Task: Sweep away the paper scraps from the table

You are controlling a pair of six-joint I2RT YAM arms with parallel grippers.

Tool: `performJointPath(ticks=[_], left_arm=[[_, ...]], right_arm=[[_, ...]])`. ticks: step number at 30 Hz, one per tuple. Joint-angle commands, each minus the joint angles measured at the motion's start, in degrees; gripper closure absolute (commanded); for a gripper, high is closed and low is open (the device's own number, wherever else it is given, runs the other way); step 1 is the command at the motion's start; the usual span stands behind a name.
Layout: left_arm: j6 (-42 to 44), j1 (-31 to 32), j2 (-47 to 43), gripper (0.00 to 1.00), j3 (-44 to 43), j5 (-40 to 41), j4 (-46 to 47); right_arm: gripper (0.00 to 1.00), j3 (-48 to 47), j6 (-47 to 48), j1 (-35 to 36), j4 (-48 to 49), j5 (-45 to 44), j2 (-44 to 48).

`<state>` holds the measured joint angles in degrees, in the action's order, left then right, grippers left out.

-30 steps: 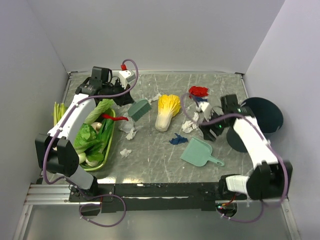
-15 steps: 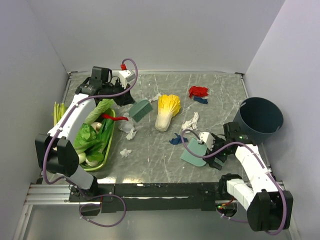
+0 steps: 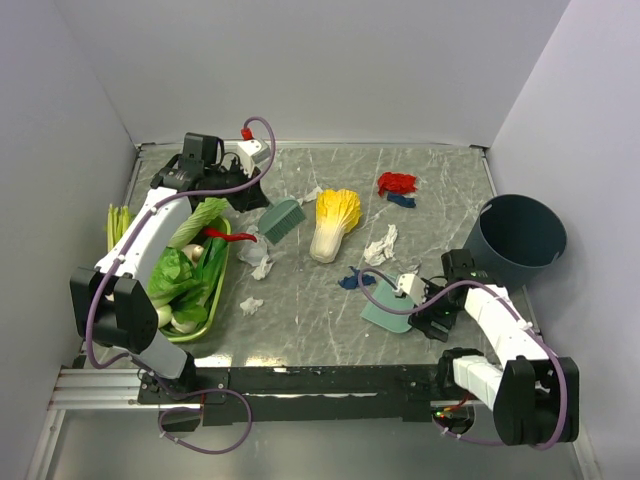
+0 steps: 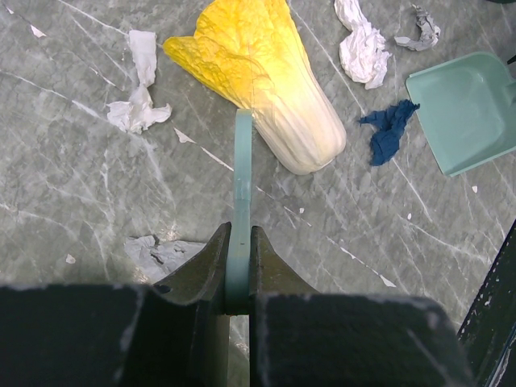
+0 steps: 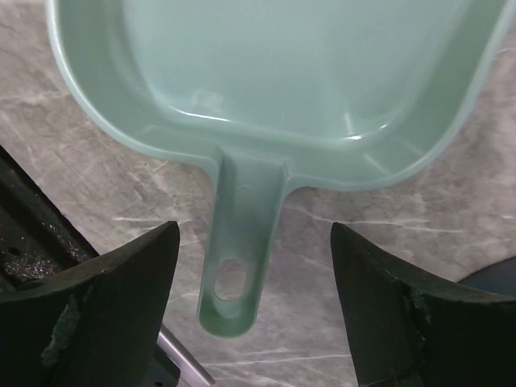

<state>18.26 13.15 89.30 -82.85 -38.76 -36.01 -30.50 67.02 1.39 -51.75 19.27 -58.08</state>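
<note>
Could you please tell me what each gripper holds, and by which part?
The left gripper clamps the brush by one end. The right gripper holds nothing, open around the handle of the dustpan.

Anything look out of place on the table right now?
Yes: the napa cabbage lies on its side in the middle of the table, outside the vegetable tray, with paper scraps scattered around it. A red chili pepper pokes past the tray's rim. Nothing looks damaged.
</note>
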Motion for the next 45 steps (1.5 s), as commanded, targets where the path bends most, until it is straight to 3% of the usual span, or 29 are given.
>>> performJointPath(ticks=[1,6,14,18,24,28,33,36,45], left_arm=[[-0.24,-0.05,-0.88,0.99,-2.4,-1.58,2.0],[-0.24,0.04,-0.79,0.99,-2.93,-1.14,1.91],[3.61,-0.05,-0.88,0.99,-6.01,1.93,-0.11],[5.73,-0.05,0.0,0.99,-8.11,3.61,-1.17],[5.56,0.04,0.71,0.99,-8.74,5.71,-0.03],[4.15,-0.05,1.32,0.99,-8.73,11.41,2.35],[5.82,1.17,5.61,0.99,-13.38,14.32,3.57],[6.7,2.67,10.0,0.99,-17.95,17.14,4.36],[-15.24,2.85,20.3,0.99,-22.18,15.3,21.67]], right_arm=[[0.22,0.88,2.23,-0.33,1.82,-0.46,-1.5],[0.38,0.53,2.58,-0.33,1.48,0.33,-2.03],[0.51,-1.14,1.88,-0.25,-1.95,-0.98,0.95],[0.64,-1.32,2.06,-0.33,-2.48,-2.12,1.83],[0.78,-2.72,2.59,-0.33,-3.89,-3.62,-2.02],[0.85,-3.16,0.48,-0.33,-3.45,-3.98,-4.49],[1.0,-3.34,-2.77,-0.33,-1.88,-2.48,-3.79],[1.0,-3.07,-5.05,-0.33,-0.73,-2.92,-3.09],[1.0,-2.63,-10.5,-0.25,0.24,-5.64,0.6]])
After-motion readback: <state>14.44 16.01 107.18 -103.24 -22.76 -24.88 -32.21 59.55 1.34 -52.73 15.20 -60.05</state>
